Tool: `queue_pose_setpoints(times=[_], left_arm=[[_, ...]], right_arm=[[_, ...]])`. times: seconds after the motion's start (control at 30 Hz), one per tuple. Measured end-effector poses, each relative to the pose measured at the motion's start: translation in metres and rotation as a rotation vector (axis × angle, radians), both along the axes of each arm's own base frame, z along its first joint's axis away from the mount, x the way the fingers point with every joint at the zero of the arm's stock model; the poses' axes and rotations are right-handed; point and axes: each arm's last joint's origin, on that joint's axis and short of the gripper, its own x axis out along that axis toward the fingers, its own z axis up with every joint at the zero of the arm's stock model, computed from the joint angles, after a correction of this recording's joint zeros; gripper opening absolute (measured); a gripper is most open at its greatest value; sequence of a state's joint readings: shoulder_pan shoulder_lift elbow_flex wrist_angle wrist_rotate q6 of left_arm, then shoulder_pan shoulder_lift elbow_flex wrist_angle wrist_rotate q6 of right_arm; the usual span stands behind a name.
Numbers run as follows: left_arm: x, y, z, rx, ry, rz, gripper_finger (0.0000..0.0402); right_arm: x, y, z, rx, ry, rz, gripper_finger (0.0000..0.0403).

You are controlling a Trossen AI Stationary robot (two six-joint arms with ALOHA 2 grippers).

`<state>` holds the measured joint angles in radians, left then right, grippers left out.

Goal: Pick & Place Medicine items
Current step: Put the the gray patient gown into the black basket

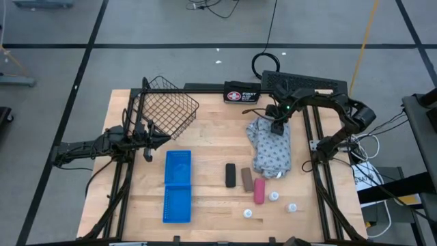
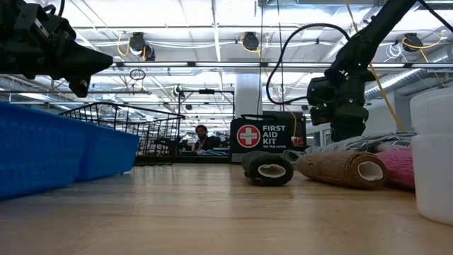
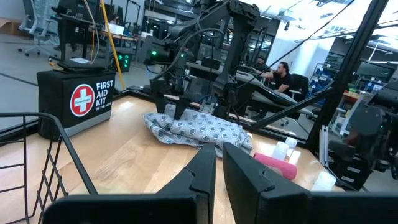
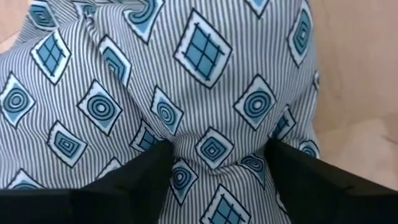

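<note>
A: What does the right wrist view add?
B: Only there do you see the right gripper [image 4: 214,171] with its fingers [image 4: 134,177] spread wide and pressed into the patterned cloth [image 4: 186,74]. From above, that gripper [image 1: 276,126] is just a dark shape over the cloth's far end.

A: And the medicine items?
B: Well apart from it, nearer the front edge of the surface [image 1: 205,137]: black roll [image 1: 231,175], brown roll [image 1: 245,178], pink tube [image 1: 259,190], then three white bottles [image 1: 274,197].

A: The left gripper?
B: The left gripper [image 3: 217,163] is closed on nothing, hanging beside the wire basket [image 1: 167,106], behind the blue tray [image 1: 177,186].
</note>
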<state>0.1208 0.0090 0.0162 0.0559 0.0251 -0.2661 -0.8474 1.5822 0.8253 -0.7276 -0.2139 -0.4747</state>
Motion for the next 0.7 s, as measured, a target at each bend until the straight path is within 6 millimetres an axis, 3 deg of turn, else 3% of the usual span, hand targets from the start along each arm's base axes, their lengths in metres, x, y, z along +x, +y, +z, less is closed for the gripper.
queue_pose_setpoints(times=[0.13, 0.37, 0.53, 0.7], left_arm=[[0.0, 0.0, 0.0, 0.0, 0.0, 0.0, 0.0037], [0.0, 0.0, 0.0, 0.0, 0.0, 0.0, 0.0037], [0.0, 0.0, 0.0, 0.0, 0.0, 0.0, 0.0037], [0.0, 0.0, 0.0, 0.0, 0.0, 0.0, 0.0037]], right_arm=[[-0.002, 0.001, -0.003, -0.006, 0.014, -0.02, 0.0176], [-0.003, 0.002, -0.01, -0.033, 0.001, -0.014, 0.0024], [-0.001, 0.001, -0.008, -0.05, -0.039, -0.021, 0.0018], [0.003, -0.008, 0.013, -0.245, -0.116, -0.094, 0.0016]])
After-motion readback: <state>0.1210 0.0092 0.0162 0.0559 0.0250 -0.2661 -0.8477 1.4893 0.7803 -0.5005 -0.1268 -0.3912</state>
